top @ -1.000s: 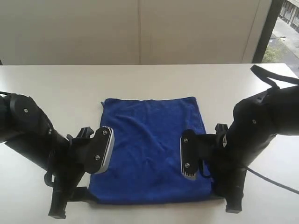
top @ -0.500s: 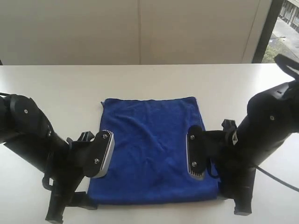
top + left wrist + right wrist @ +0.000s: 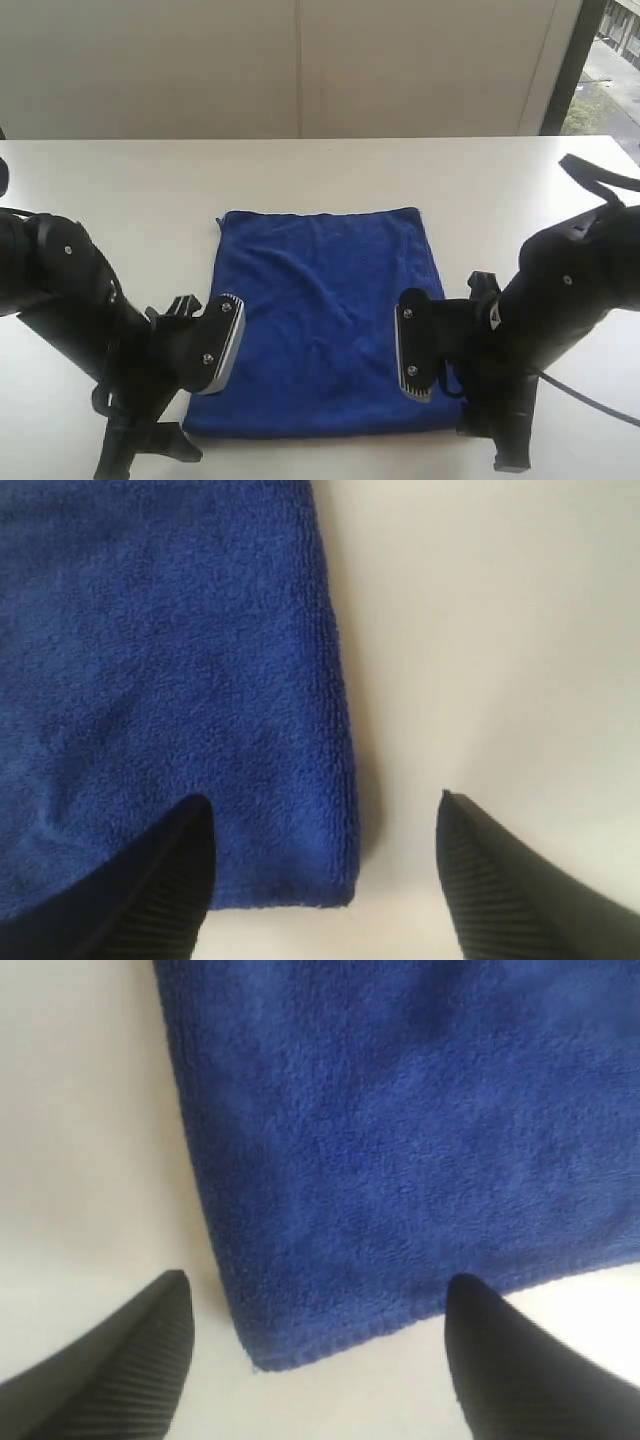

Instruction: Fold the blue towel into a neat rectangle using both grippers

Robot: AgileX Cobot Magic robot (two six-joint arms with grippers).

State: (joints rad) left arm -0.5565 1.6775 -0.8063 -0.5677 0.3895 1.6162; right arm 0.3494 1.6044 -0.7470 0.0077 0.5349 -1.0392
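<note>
Flat on counter [image 3: 120, 190], mid-frame: blue towel [image 3: 325, 300], long axis top-to-bottom; left claw [image 3: 325, 880] & right claw [image 3: 315, 1350] both wide open, each straddling its own btm corner, nothing gripped yet

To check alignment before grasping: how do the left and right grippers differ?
The left gripper hovers at the blue towel's near left corner, the right gripper at its near right. The corner sits midway between the left gripper's fingers, but nearer one finger of the right gripper. Both are open.
</note>
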